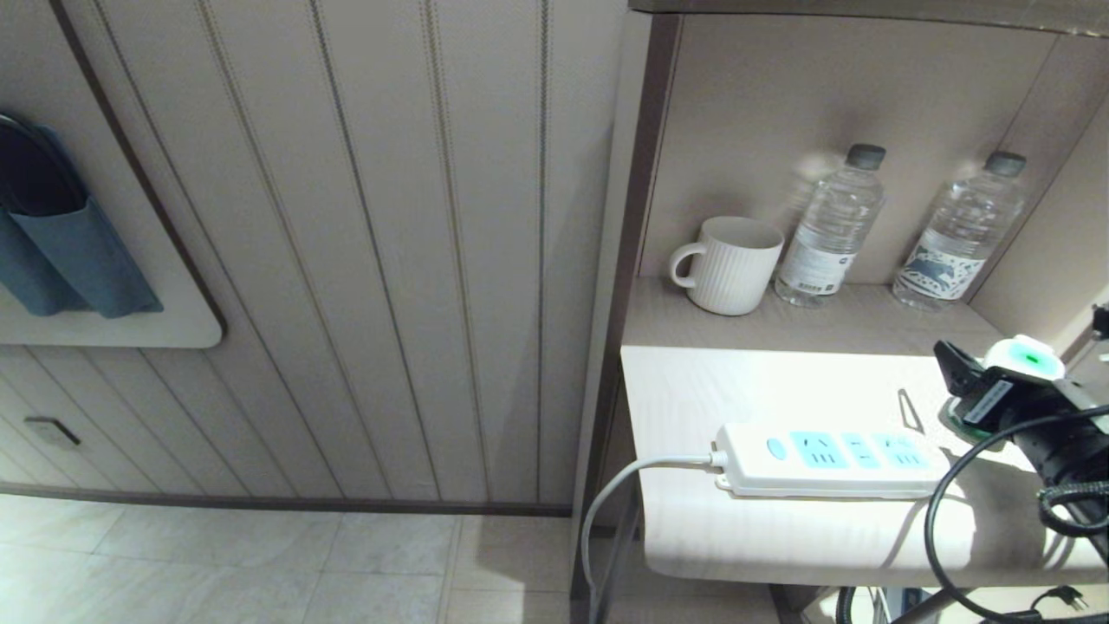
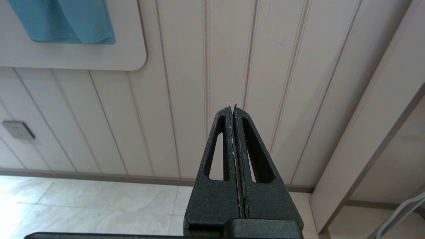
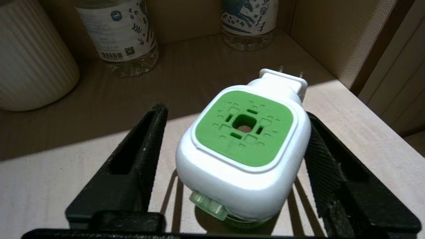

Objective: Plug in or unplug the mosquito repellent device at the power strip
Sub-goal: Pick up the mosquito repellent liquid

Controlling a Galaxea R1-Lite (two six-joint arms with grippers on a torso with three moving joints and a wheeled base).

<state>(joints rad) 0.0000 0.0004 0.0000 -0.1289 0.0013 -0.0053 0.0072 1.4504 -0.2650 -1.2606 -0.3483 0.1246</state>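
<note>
Mosquito repellent device (image 3: 244, 149) stands upright on the tabletop at mid-right of the head view, unplugged, prongs facing the shelf back. Right gripper (image 3: 232, 146) brackets its white head: one finger at or almost on the casing, the other apart with a clear gap. Jaws wide, nothing clamped yet.

Power strip (image 1: 832, 459) lies lower centre-right in the head view, near the device, all three blue socket panels free.

Left gripper (image 2: 235, 113) parked, fingers pressed together, empty, facing the panelled wall.

Step, by my reading: grasping for plug-in. Next: squeeze evenly on the head, lift, then turn the prongs down toward a socket.
</note>
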